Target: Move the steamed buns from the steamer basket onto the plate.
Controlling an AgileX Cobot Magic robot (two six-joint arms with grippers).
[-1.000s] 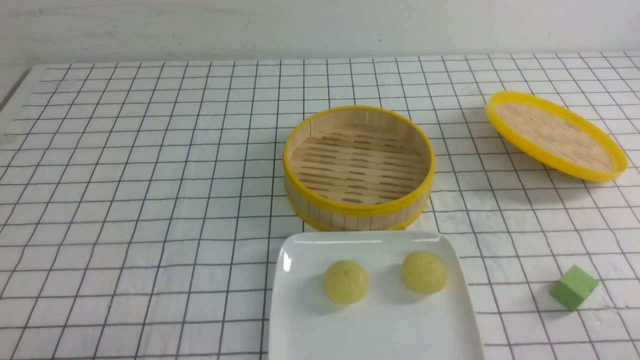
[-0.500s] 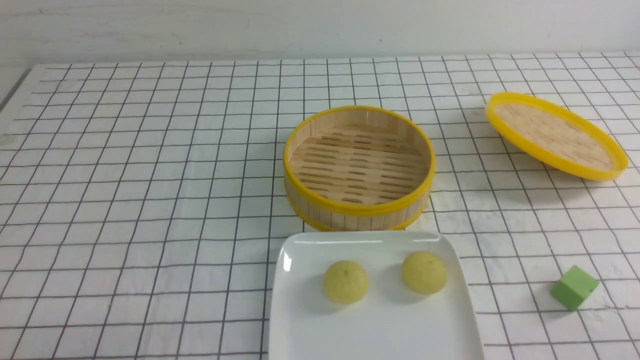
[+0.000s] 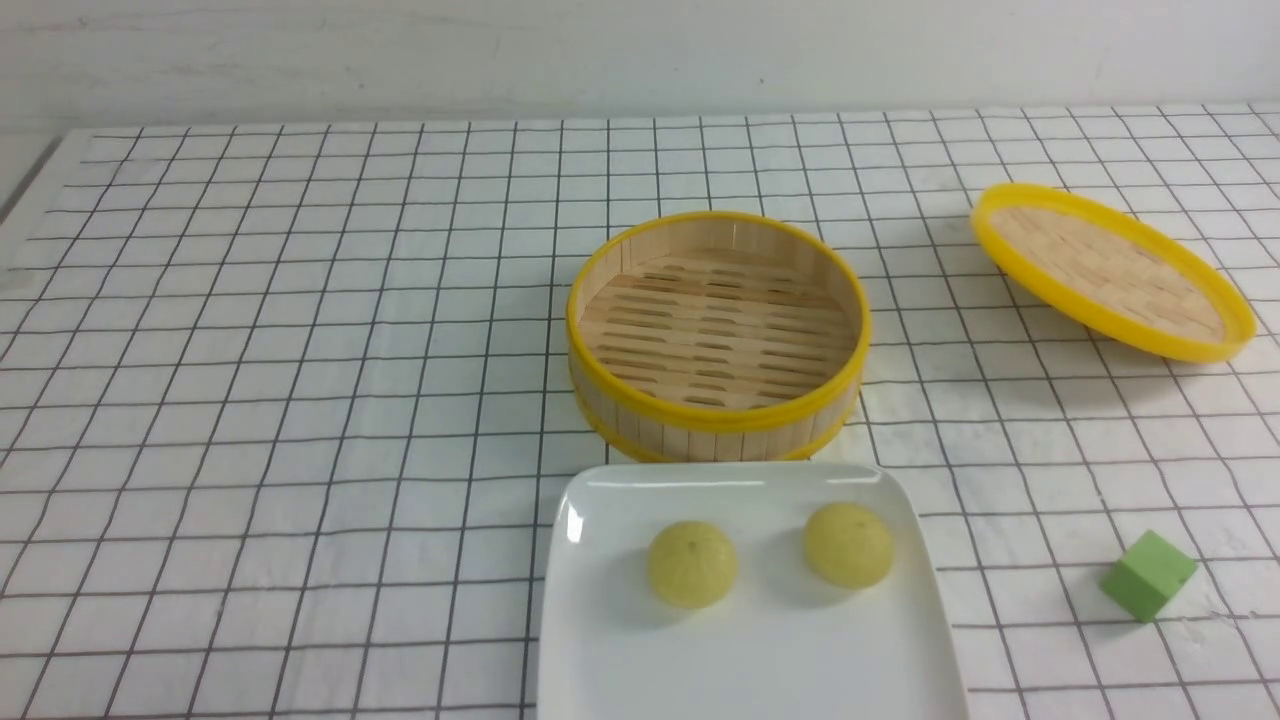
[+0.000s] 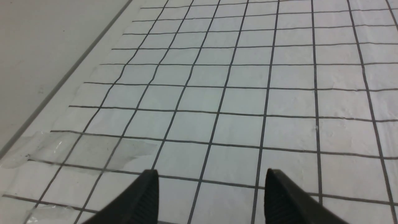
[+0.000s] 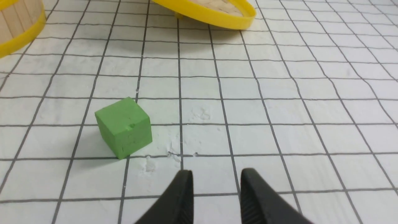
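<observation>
Two pale yellow-green steamed buns lie on the white plate (image 3: 600,660) at the front of the table: one bun (image 3: 691,563) left of centre, the other bun (image 3: 848,544) to its right. Just behind the plate stands the steamer basket (image 3: 716,418), nothing on its slatted floor; a part of its wall (image 5: 18,23) shows in the right wrist view. Neither arm shows in the front view. My left gripper (image 4: 211,177) hangs open over bare checked cloth. Over the cloth near the green cube, my right gripper (image 5: 216,175) is open with a narrower gap and holds nothing.
The woven lid (image 3: 1110,268) with its yellow rim lies tilted at the back right, its rim (image 5: 217,18) also in the right wrist view. A green cube (image 3: 1148,574) (image 5: 124,127) sits right of the plate. The table's left edge (image 4: 62,81) with tape runs beside the left gripper.
</observation>
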